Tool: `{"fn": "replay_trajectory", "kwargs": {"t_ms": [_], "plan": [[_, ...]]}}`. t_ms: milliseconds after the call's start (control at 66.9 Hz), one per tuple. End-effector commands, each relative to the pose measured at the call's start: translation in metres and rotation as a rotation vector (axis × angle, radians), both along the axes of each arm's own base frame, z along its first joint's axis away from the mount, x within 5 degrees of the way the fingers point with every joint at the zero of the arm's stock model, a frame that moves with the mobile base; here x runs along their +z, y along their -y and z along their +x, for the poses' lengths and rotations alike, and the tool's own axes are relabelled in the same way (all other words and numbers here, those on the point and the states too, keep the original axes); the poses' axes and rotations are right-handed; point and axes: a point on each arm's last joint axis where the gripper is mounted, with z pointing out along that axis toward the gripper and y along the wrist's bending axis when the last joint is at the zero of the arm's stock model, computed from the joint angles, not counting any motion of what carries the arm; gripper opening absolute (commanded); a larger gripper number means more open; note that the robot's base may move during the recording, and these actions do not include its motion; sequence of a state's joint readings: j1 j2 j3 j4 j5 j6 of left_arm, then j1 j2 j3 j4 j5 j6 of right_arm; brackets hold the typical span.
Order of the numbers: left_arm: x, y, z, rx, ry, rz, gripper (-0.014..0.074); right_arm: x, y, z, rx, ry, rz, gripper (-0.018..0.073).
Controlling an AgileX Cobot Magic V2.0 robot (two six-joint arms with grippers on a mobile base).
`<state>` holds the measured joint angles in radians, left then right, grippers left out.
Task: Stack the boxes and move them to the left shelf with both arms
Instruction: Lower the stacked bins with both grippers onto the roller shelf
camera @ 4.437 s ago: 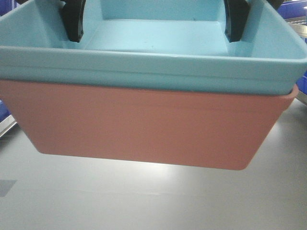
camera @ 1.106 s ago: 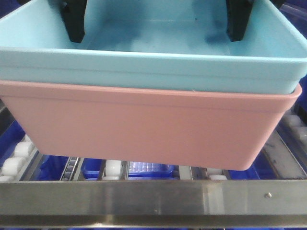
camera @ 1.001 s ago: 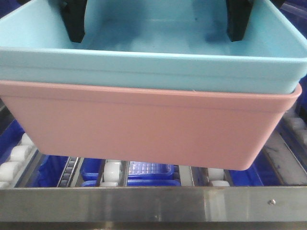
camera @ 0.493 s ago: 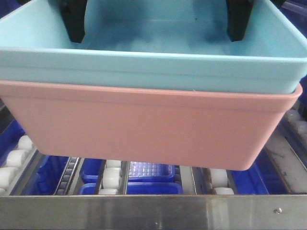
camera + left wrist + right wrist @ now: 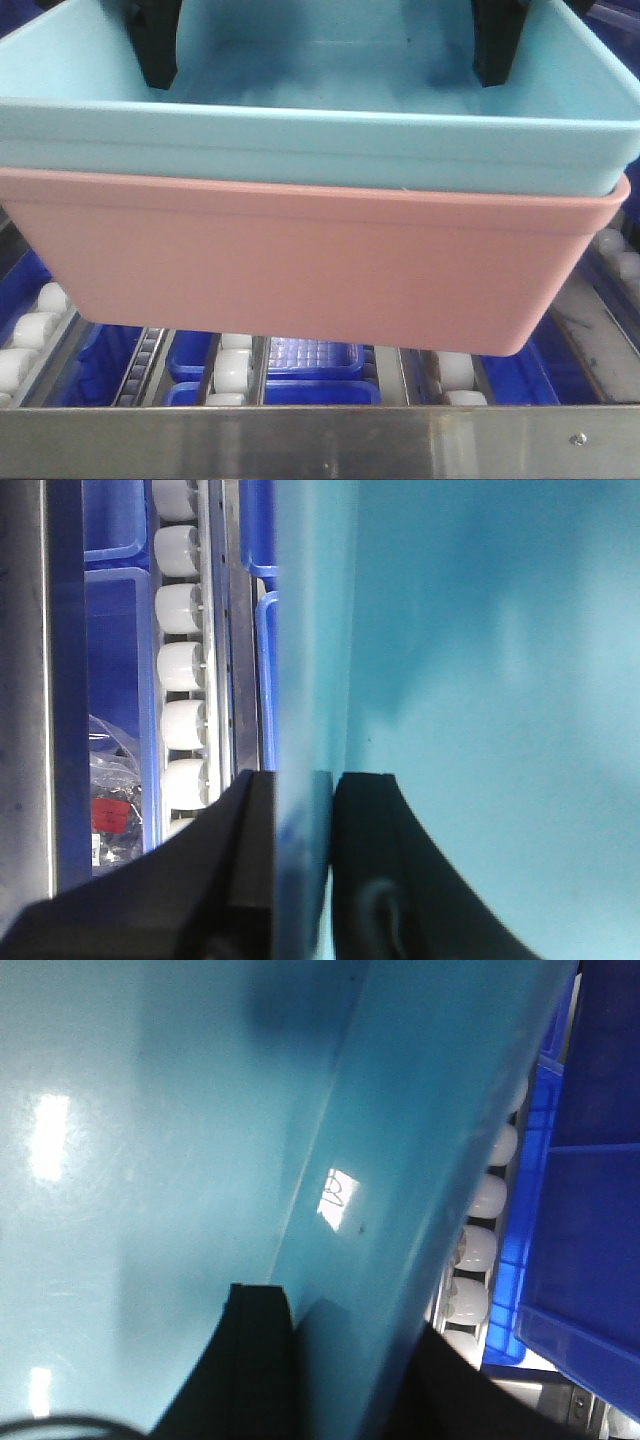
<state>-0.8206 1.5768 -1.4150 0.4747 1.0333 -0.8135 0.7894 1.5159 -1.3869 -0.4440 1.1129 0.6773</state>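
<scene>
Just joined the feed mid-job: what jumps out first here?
The light blue tub nested in the salmon pink tub fills the front view, held above the shelf's roller rails. The left gripper and right gripper each have their jaws shut over a side wall of the blue tub.

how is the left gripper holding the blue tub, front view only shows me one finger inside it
Observer: In the left wrist view, the left gripper pinches the blue tub's side wall, with one finger inside and one outside.
Operator: and the right one
Observer: In the right wrist view, the right gripper straddles its wall the same way, with one finger inside and a dark one outside.
Operator: what's outside the tub on my left
Observer: A roller rail runs along the wall. Beside it, a blue crate holds a clear bag.
</scene>
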Motion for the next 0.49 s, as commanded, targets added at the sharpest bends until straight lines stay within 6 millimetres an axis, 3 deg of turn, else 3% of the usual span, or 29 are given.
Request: {"fn": "replay_trajectory", "kwargs": {"t_ms": [0, 478], "plan": [[0.034, 0.019, -0.008, -0.109, 0.138, -0.232, -0.0003, 0.034, -0.018, -0.005, 0.128, 0.157, 0.211, 0.0056], [0.036, 0.009, 0.0, -0.084, 0.193, -0.149, -0.0003, 0.038, -0.018, -0.002, 0.164, 0.211, 0.179, 0.0056]]}}
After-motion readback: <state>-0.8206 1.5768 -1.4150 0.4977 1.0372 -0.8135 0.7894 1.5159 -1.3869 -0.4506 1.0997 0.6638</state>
